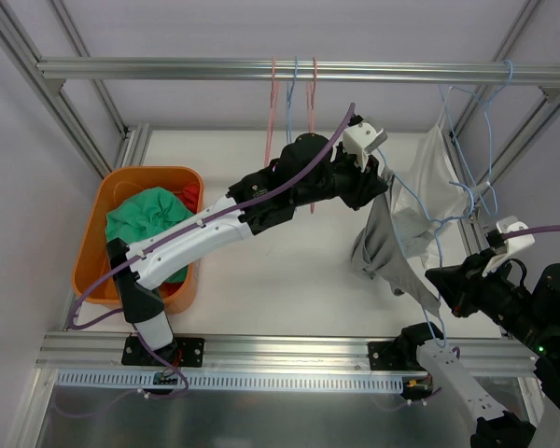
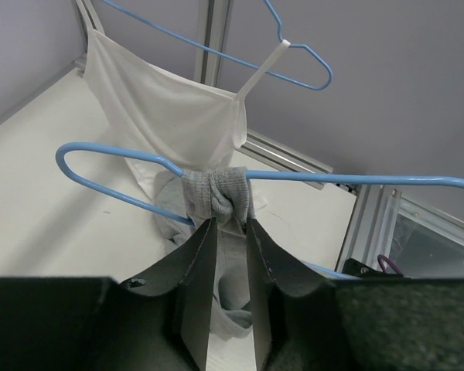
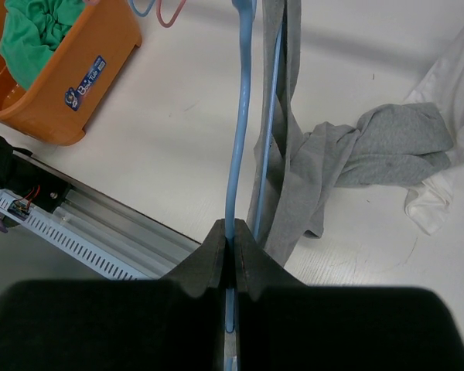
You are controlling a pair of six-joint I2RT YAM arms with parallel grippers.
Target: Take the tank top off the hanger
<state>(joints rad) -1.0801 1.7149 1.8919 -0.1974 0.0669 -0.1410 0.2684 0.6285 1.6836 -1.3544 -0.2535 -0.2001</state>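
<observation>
**Student:** What occupies the far left of the top view?

**Instructor:** An orange basket (image 1: 86,252) stands on the white table (image 1: 280,280) and holds a green cloth (image 1: 145,219). The left arm (image 1: 205,233) rises beside it and reaches rightward across the table.

**Student:** And the centre?

**Instructor:** Pink and blue spare hangers (image 1: 273,112) hang from the overhead rail (image 1: 168,68). Just right of them, the left arm ends at the top of the grey tank top (image 1: 383,245).

**Student:** How do that arm's jaws stand?

**Instructor:** In the left wrist view, the left gripper (image 2: 230,222) shows a narrow gap. Its tips sit against the underside of a bunched grey strap, which is wrapped round the wire of the blue hanger (image 2: 100,151). Whether the tips actually pinch the fabric cannot be told.

**Student:** Where is the tank top as a whole?

**Instructor:** It is right of centre, between the two grippers. It is on the hanger by that bunched strap. Its body drapes downward and its lower folds rest on the table.

**Student:** What lies beyond it?

**Instructor:** A white camisole (image 2: 162,108) hangs on a second blue hanger (image 2: 294,54). In the right wrist view, the camisole's hem touches the grey folds.

**Student:** And at the far right?

**Instructor:** The right gripper (image 3: 232,246) is at the near right edge of the table. Its jaws are pressed together on the hanger's blue wire, which runs straight up from between the fingers. A grey band of the tank top hangs just beside that wire.
</observation>
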